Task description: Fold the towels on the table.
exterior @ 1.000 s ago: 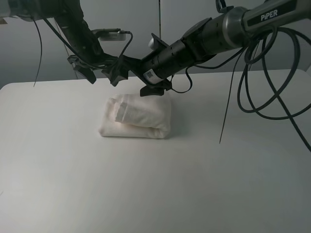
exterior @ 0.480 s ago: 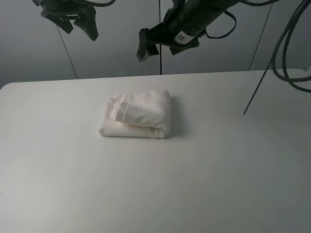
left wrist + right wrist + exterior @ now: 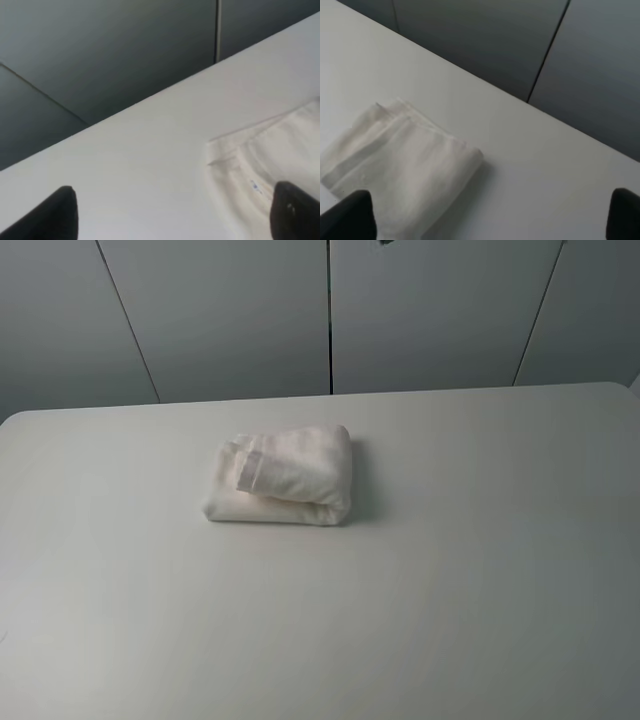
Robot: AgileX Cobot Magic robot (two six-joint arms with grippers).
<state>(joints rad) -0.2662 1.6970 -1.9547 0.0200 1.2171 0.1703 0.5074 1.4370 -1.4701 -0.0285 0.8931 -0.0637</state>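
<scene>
- Towel (image 3: 283, 477) lies alone on the table (image 3: 420, 620), a compact folded bundle a little left of the middle and toward the far half, with bare tabletop all around it.
- Near edge of the bundle is a rounded roll, and it looks soft and springy to me; my worry is that this roll relaxes and the top layer slides off, since nothing pins it.
- Long axis runs left to right across the table, slightly skewed. The closed, rounded fold faces right and the loose ends with the woven band (image 3: 250, 469) face left.
- That band flap stands up a little at the left end. I judge it the likeliest part to flop open, and any brush from me coming back down would spoil the fold.
- My left gripper (image 3: 175, 212) hangs above the far left side of the towel; its dark fingertips (image 3: 55, 215) sit wide apart with nothing between them, and the small label (image 3: 255, 187) shows just below.
- My right gripper (image 3: 490, 217) is also spread and empty, looking down past the towel's rounded right end toward the table's far edge.
- Neither arm shows in the high view, so I cannot tell how high above the cloth I am.
</scene>
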